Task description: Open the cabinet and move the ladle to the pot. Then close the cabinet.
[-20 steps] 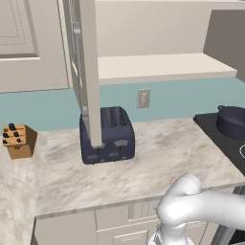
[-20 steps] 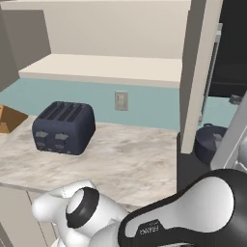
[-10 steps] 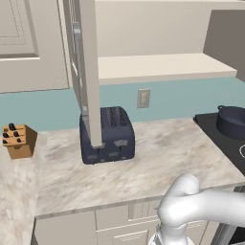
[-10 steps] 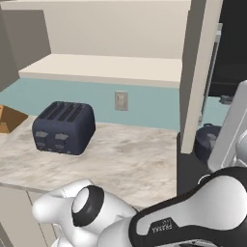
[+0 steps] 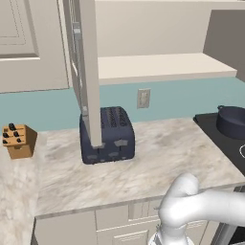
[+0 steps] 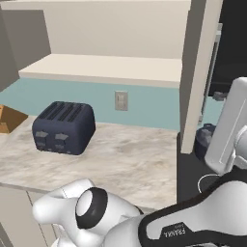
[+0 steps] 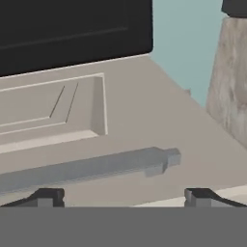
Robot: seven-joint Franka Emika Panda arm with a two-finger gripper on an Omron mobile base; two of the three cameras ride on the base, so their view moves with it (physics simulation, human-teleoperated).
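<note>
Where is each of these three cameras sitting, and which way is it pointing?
Left base view: behind the arm's left, looking over the counter at the toaster; white arm at lower right.
Right base view: behind its right, facing the same toaster and pot; arm at lower left.
Hand view: on the hand, facing a cabinet door's handle; open end effector at the bottom.

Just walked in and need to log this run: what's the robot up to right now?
The white arm is working at the tall beige cabinet. One door stands swung out over the counter in front of the toaster. In the hand view the tool is open, its tips short of a long silver bar handle on a door panel, gripping nothing. The pot sits on the stove at the right. No ladle can be seen in it.
</note>
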